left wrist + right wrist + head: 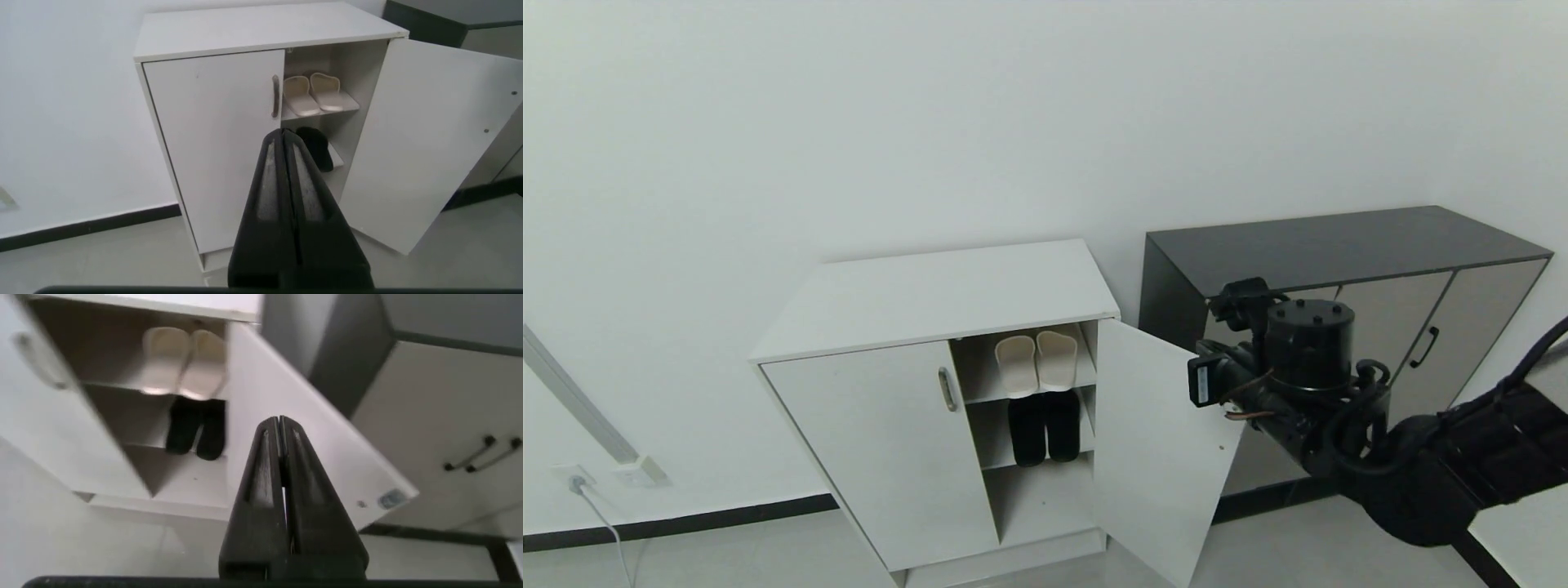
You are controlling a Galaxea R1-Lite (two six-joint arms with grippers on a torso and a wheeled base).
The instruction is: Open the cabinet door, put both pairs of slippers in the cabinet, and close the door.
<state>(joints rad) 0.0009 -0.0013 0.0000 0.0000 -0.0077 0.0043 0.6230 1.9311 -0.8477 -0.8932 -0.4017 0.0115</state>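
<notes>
Black tapered right claw (pixel 280 421), cabled arm (pixel 1425 465)

No text, number or sign is showing clearly enough to be read. A small pale sticker (pixel 391 498) is sitting near a corner of the open white cabinet door (pixel 335 441), and its print is coming out too small to make out. A small white label (pixel 1199 382) is sitting on the black wrist of the right arm (pixel 1307 384), facing the door, and its marks are likewise coming out illegible.
</notes>
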